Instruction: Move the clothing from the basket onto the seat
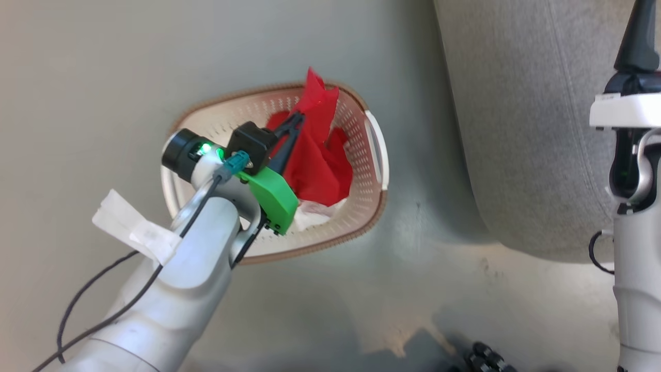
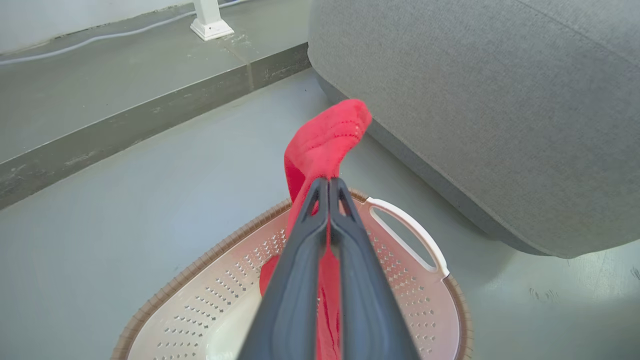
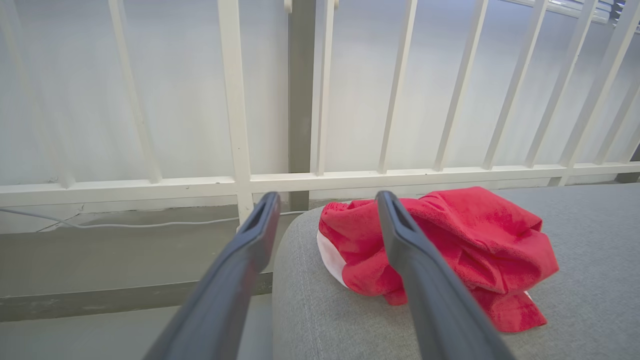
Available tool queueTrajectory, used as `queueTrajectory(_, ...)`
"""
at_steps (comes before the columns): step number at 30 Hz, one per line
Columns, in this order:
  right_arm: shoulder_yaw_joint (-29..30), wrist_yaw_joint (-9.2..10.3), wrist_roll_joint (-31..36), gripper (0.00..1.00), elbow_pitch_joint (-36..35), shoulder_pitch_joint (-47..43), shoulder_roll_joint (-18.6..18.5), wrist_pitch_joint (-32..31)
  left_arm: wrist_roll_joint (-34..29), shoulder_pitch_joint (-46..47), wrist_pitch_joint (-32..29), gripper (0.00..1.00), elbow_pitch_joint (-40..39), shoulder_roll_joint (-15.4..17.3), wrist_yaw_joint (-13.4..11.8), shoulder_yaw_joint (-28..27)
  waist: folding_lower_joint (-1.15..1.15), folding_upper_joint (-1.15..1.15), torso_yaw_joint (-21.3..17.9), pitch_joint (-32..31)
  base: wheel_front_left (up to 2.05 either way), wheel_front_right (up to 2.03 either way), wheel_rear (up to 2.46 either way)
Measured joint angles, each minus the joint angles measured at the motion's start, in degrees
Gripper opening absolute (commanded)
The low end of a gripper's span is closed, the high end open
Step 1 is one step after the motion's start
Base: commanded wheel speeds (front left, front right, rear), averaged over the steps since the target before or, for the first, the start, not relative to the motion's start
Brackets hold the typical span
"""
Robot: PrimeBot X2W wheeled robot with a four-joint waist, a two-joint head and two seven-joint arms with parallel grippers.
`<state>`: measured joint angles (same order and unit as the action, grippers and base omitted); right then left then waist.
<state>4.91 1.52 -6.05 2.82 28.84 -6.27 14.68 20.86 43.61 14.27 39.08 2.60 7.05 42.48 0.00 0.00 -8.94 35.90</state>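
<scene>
One piece done: a red garment (image 3: 450, 245) already lies on the seat (image 3: 590, 250), near its edge.
Piece in hand: a second red garment (image 1: 316, 155) is pinched by the left tool (image 1: 295, 121); its top pokes up past the rim, the rest hangs down inside the basket (image 1: 361, 175).
Left tool: fingers pressed together with the red cloth caught between them.
Right tool (image 3: 327, 200): fingers wide apart, holding nothing, up over the seat.
More in basket: some white cloth (image 1: 317, 214) shows under the red; I cannot tell if it is another piece or just trim.
Left to do: lift this piece out, carry it over to the seat, let go.
</scene>
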Motion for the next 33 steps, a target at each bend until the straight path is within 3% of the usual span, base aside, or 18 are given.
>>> queueTrajectory(11, 1.5, 0.00, 0.1, 1.00, 2.2, -4.8, 0.0, 0.0, 0.7, -3.4, 0.2, 0.00, -10.3, -0.1, -0.1, -2.0, 0.00, 0.00, 3.0, -9.0, 0.00, 0.00, 0.00)
queueTrajectory(18, 1.5, -0.10, 0.1, 1.00, 3.6, -7.9, 0.3, 0.0, 0.9, -7.7, 0.2, 0.00, -12.6, -0.1, -0.3, -2.0, 0.00, 0.00, 4.0, -14.9, 0.00, 0.00, 0.00)
queueTrajectory(33, -0.9, -2.01, 1.0, 1.00, 6.2, -13.9, 0.9, 0.0, 2.7, -12.3, 0.2, 0.00, -17.4, -0.1, -2.6, -3.4, 0.00, 0.00, 2.9, -27.0, 0.00, 0.00, 0.00)
